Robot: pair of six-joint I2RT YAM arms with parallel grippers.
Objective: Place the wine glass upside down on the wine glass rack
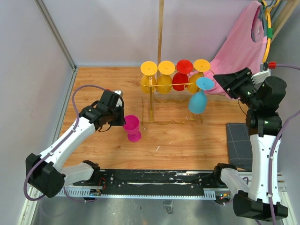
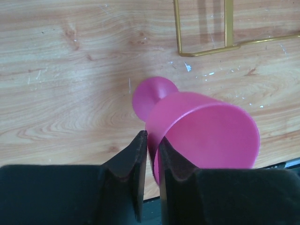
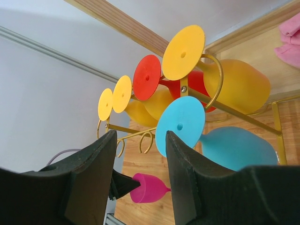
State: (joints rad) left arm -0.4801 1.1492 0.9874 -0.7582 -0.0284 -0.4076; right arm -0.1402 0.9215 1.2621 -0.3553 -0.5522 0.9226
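Note:
A magenta wine glass (image 1: 132, 127) stands upright on the wooden table, left of the gold wire rack (image 1: 172, 121). My left gripper (image 1: 123, 122) is shut on the glass's rim: in the left wrist view (image 2: 152, 146) one finger sits inside the bowl (image 2: 206, 136) and one outside. The rack's base wire (image 2: 206, 50) lies beyond it. Three yellow glasses, a red glass (image 1: 183, 75) and a blue glass (image 1: 198, 101) hang upside down on the rack. My right gripper (image 1: 218, 79) is open and empty beside the blue glass's foot (image 3: 180, 125), which sits on the rack's rail (image 3: 234, 115).
A tall wooden pole (image 1: 161, 28) rises behind the rack. A pink cloth (image 1: 236, 51) hangs at the back right. A dark grey pad (image 1: 238, 139) lies at the right edge. Walls close the left and back sides.

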